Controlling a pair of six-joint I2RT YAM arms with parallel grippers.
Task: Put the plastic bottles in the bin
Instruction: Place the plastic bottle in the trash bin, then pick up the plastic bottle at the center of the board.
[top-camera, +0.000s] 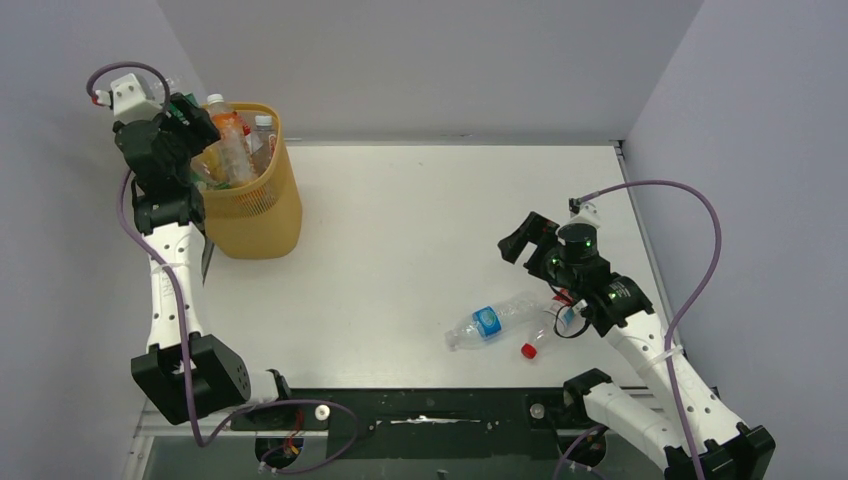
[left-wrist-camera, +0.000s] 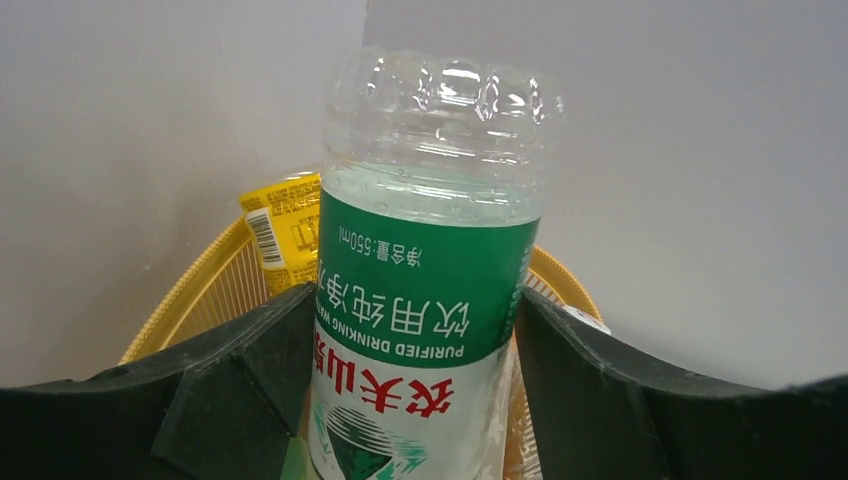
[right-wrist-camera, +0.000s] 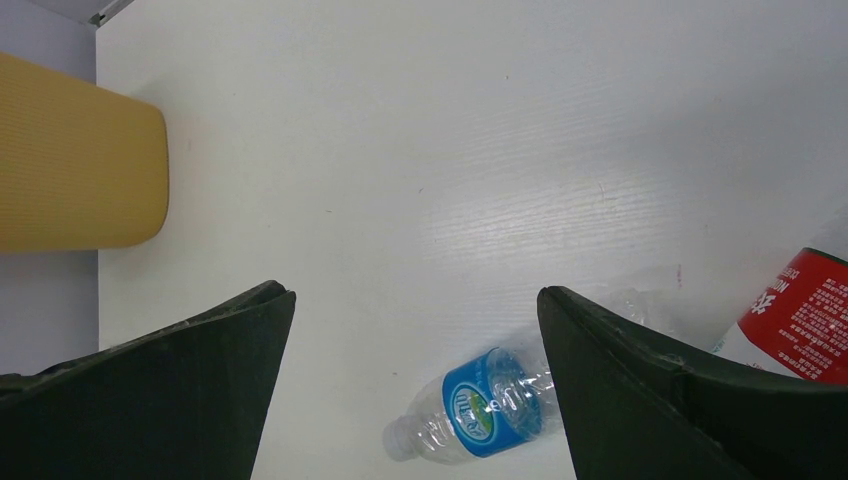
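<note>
Left tool: the left tool (left-wrist-camera: 415, 300) is up at the bin's (top-camera: 255, 225) left rim, jaws closed against both sides of the green bottle (left-wrist-camera: 425, 270), which fills the gap between them.
Green bottle: held in the air over the bin's mouth with its base pointing away from the wrist. It looks to be carried there so that letting go drops it straight inside.
Binned bottles: the binned bottles (top-camera: 235, 150) stand and lean packed together, some necks above the rim. The bin reads as nearly full, so a drop toward its less crowded part seems safer.
Right tool: the right tool (right-wrist-camera: 412, 292) hangs well to the bin's right, jaws spread wide with nothing between them, tilted down at the tabletop (top-camera: 400, 230). That reads as lining up a pick.
Blue bottle: the blue bottle (right-wrist-camera: 485, 405) lies on its side on the tabletop, well apart from the bin, below the right tool's open gap.
Red bottle: the red bottle (top-camera: 545, 335) lies just beside the blue one, farther from the bin, partly under the right arm.
Stage: most bottles are in, one hangs over the bin, two are left on the tabletop.
Risk: a bottle landing on the pile could roll off the rim.
</note>
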